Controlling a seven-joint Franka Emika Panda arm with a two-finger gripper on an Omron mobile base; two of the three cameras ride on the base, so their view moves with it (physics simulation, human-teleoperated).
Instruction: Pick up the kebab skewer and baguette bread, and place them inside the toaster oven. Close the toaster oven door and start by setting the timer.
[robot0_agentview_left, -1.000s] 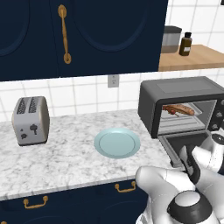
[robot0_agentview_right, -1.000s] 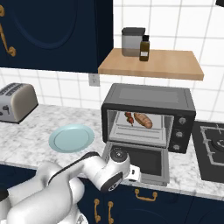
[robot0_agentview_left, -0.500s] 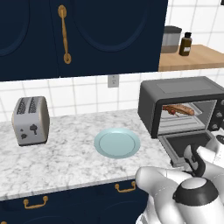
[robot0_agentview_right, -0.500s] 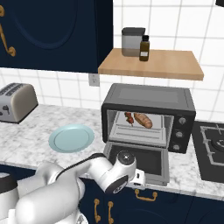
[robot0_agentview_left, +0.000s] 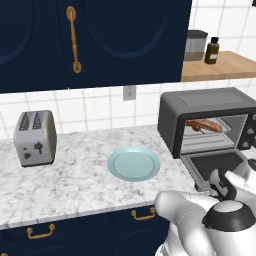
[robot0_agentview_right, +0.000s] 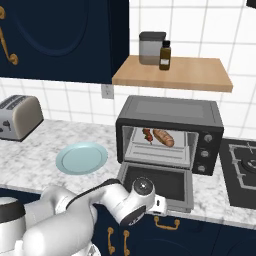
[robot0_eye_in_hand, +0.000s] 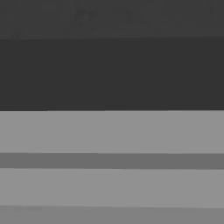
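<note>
Arm: I see it bent low at the tabletop's front edge, wrist under the toaster oven door (robot0_agentview_right: 159, 184).
Pincer: grip unreadable.

Glossy white arm (robot0_agentview_right: 75, 207) — dark joints

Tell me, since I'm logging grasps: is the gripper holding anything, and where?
Cannot be told. The arm reaches under the open toaster oven door; the fingers are hidden.
</note>
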